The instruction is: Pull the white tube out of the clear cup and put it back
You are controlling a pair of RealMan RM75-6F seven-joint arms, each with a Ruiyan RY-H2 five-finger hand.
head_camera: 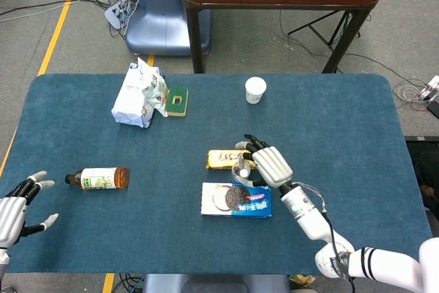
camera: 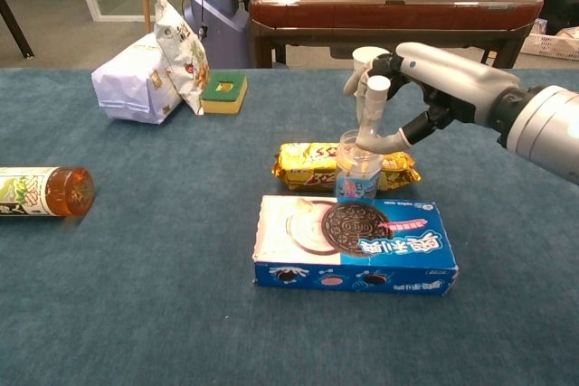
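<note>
The clear cup (camera: 357,169) (head_camera: 241,171) stands mid-table between a yellow snack pack and a blue cookie box. The white tube (camera: 374,108) stands upright, its lower end inside the cup and its cap well above the rim. My right hand (camera: 425,88) (head_camera: 271,162) reaches in from the right and pinches the tube between the thumb below and the fingers near the cap. In the head view this hand hides most of the tube. My left hand (head_camera: 19,207) hovers at the table's near left corner with its fingers spread, holding nothing.
A blue cookie box (camera: 355,243) lies just in front of the cup and a yellow snack pack (camera: 308,164) just behind it. A bottle (head_camera: 99,178) lies on its side at the left. A white bag (head_camera: 139,94), green sponge (head_camera: 178,100) and paper cup (head_camera: 255,90) sit further back.
</note>
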